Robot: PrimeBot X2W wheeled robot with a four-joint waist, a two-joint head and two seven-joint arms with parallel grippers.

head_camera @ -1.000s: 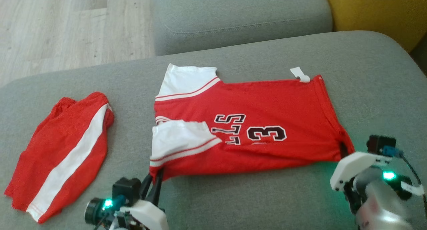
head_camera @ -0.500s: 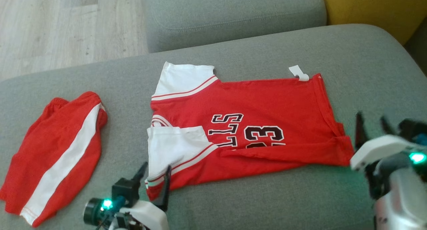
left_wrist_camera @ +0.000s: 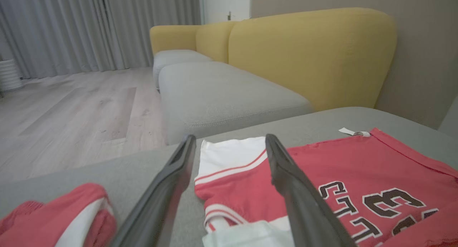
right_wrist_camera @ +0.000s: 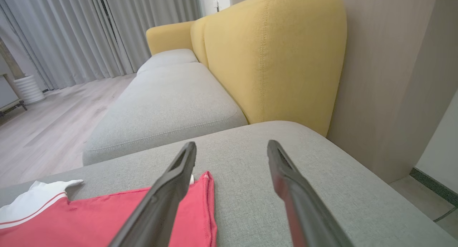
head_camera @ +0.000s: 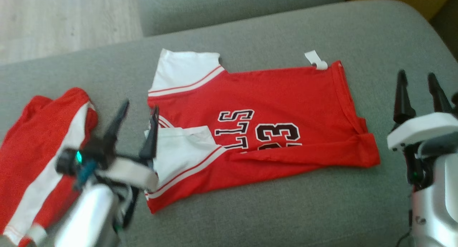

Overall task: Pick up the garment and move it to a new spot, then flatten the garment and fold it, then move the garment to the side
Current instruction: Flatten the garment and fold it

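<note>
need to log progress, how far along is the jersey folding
Done: the jersey lies spread on the grey cushion, its near edge and one white sleeve folded over. In hand: nothing; the left gripper and right gripper are both open, gripping nothing. Left: the rest of the folding, then moving it aside.

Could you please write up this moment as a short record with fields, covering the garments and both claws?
surface: grey seat cushion
jersey: red with white sleeves, lying on the cushion, near edge folded over part of its number
tag: white, at the jersey's far hem corner
shorts: red with white stripe, left of the jersey, apart from it
left claw: open, empty, at the jersey's sleeve end
right claw: open, empty, past the hem end, clear of the cloth
</note>
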